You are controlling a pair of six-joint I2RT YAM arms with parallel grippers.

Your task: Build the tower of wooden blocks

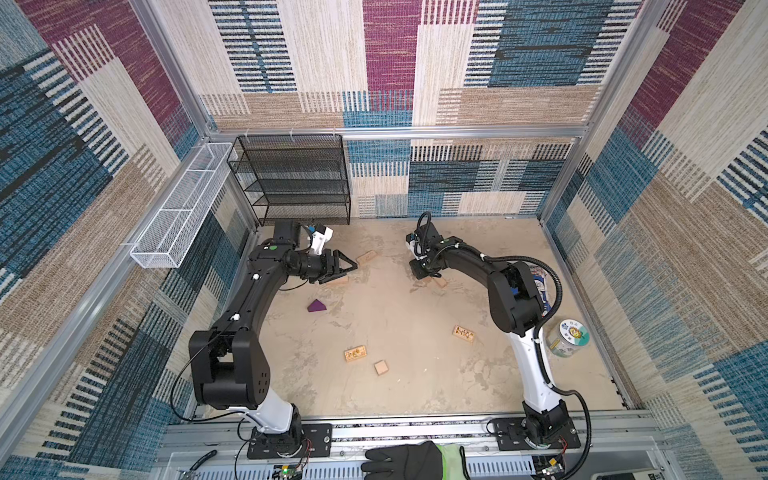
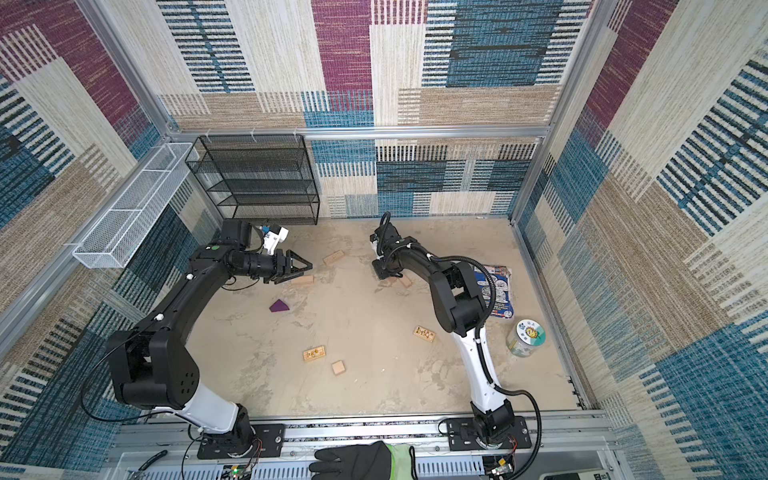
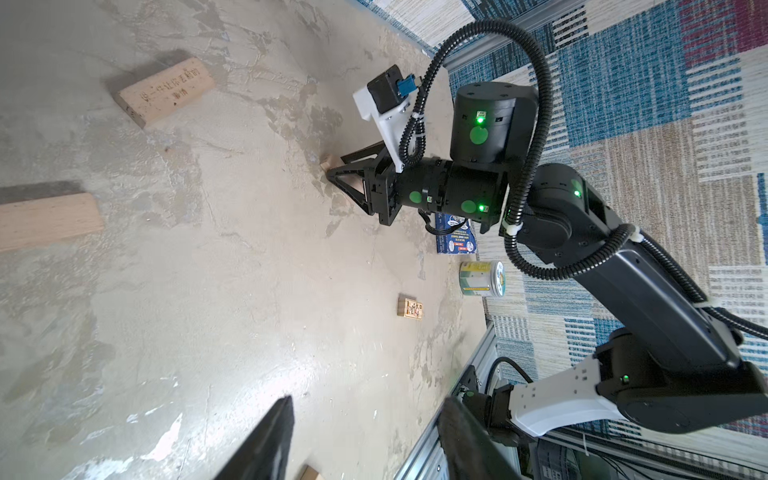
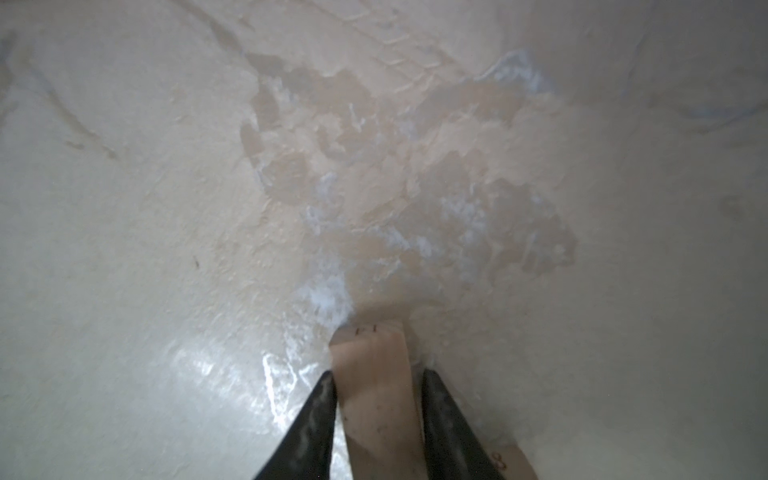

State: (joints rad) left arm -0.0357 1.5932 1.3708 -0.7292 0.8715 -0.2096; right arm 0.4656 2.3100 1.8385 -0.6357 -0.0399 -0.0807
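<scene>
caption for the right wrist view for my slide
Right gripper straddling a pale wood block on the mottled beige tabletop, one finger on each side

The left arm (image 1: 245,303) is stretching out with its wrist level, the left gripper (image 1: 351,269) holding its jaws apart, empty. The right arm (image 1: 469,257) is bending downward, the right gripper (image 4: 376,374) pressing both fingers (image 4: 316,415) against a wood block (image 4: 370,349)

6 pale tan wooden blocks lie flat, apart and unstacked. On the far side are a faintly lettered brick (image 1: 366,257), a plain brick (image 1: 340,279) and a half-hidden brick (image 1: 439,282). Nearer lie a left orange-printed brick (image 1: 354,355), a small cube (image 1: 381,368) near it, and a right orange-printed brick (image 1: 463,333). A purple triangular wedge (image 1: 317,306) lies at the left.
</scene>
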